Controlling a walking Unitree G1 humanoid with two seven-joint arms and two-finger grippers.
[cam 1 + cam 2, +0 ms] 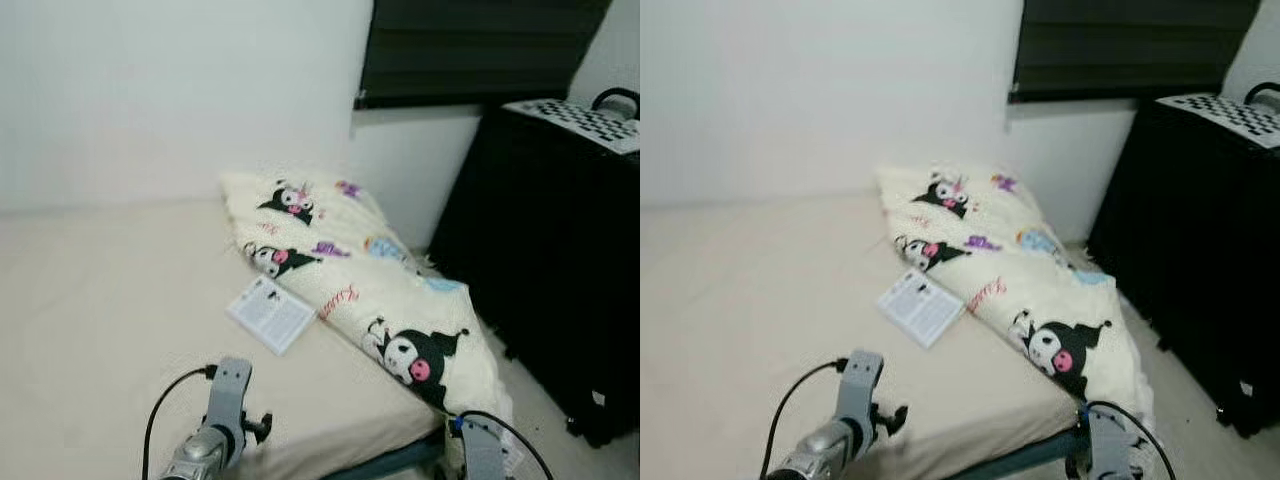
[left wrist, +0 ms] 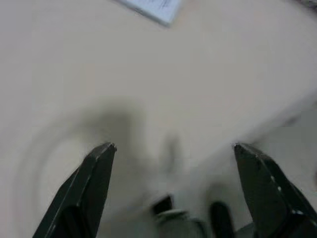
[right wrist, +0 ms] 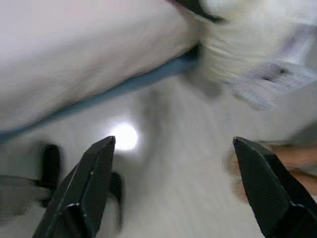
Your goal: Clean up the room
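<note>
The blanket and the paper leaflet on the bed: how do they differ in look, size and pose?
The blanket is far larger than the leaflet. The blanket is cream with cartoon figures in black and pink; the leaflet is white with fine print, too small to read. The blanket lies bunched in a long heap toward the bed's right edge, spilling over the corner; the leaflet lies flat beside it. Both rest on the beige mattress.

Two silver-grey metal arms, rounded and shiny near the lower edge. On the left arm (image 1: 222, 415) a flat grey bracket with small dark screw holes, a black clamp part beside it, and a thin black cable (image 1: 160, 408) curving in a loop. On the right arm (image 1: 478, 447) a similar grey bracket with a black cable arching over. Each hand with two long black fingers (image 2: 84, 191), tapered and matte, ending in narrow tips (image 3: 86, 186).
</note>
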